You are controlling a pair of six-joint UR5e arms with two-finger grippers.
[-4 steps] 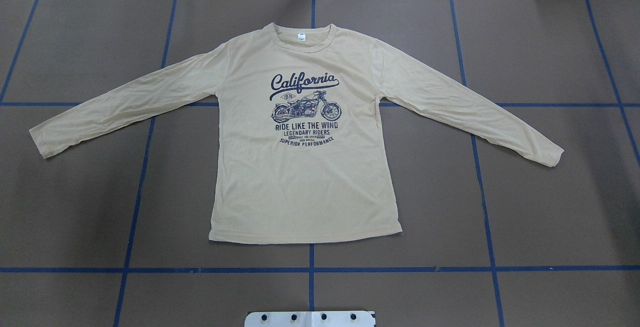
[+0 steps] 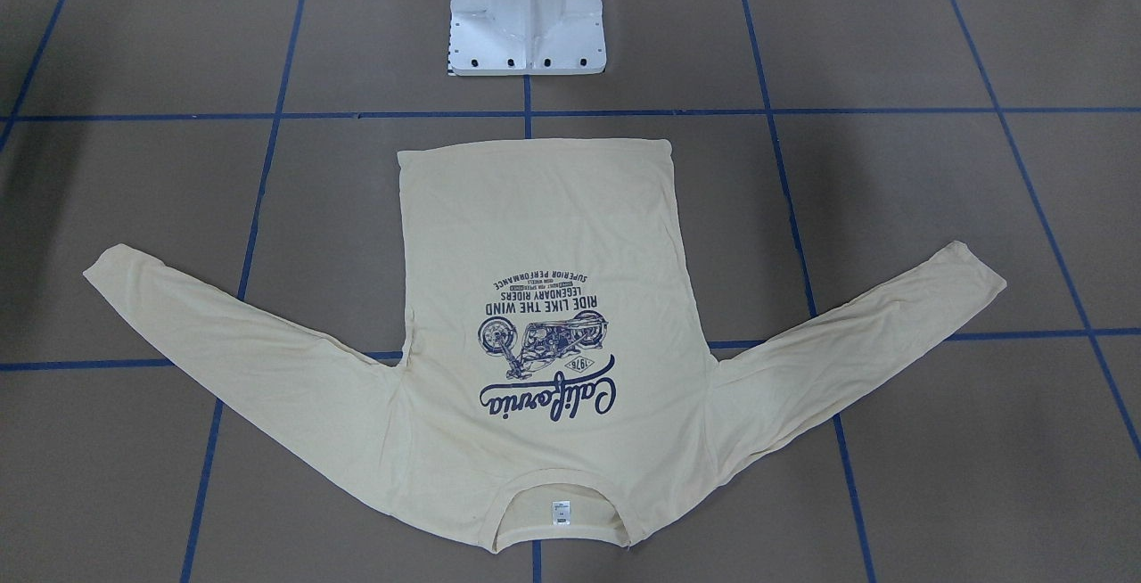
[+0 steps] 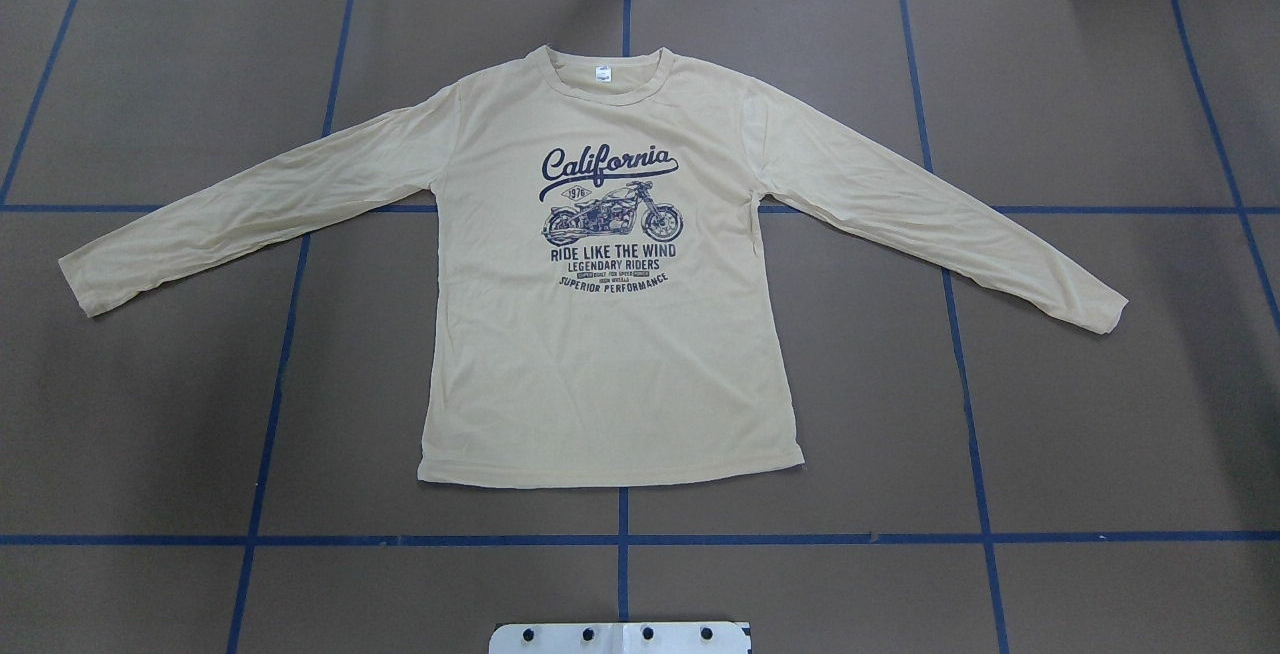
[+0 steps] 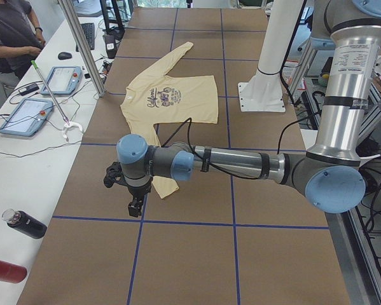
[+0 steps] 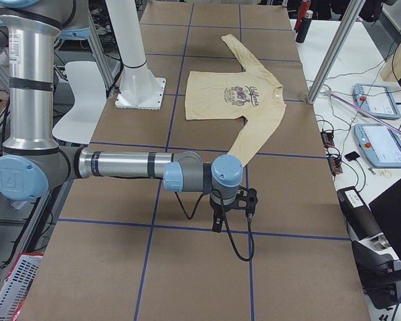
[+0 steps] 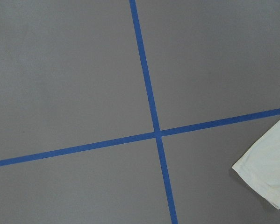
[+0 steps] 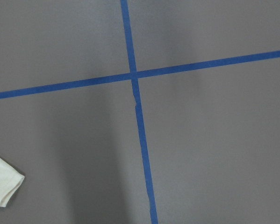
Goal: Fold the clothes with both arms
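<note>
The cream-yellow long-sleeved shirt (image 3: 610,364) lies flat and print-up mid-table, sleeves spread, collar at the far edge; it also shows in the front view as shirt (image 2: 535,209). My left arm (image 4: 235,164) reaches high over the table, its gripper (image 4: 133,204) hanging beside the shirt's sleeve end (image 4: 166,188); that cuff (image 6: 266,172) sits at the left wrist view's lower right. Beyond the other sleeve end (image 5: 244,152) my right arm (image 5: 126,164) holds its gripper (image 5: 232,215) above bare table; the cuff (image 7: 2,184) shows lower left. I cannot tell whether either gripper is open or shut.
Blue tape lines (image 3: 622,538) grid the brown table. The white pedestal base (image 2: 526,21) stands at the robot's edge. Side benches hold tablets (image 4: 25,114), a dark bottle (image 4: 25,223), cables and a monitor; a person (image 4: 9,32) sits at the far left bench.
</note>
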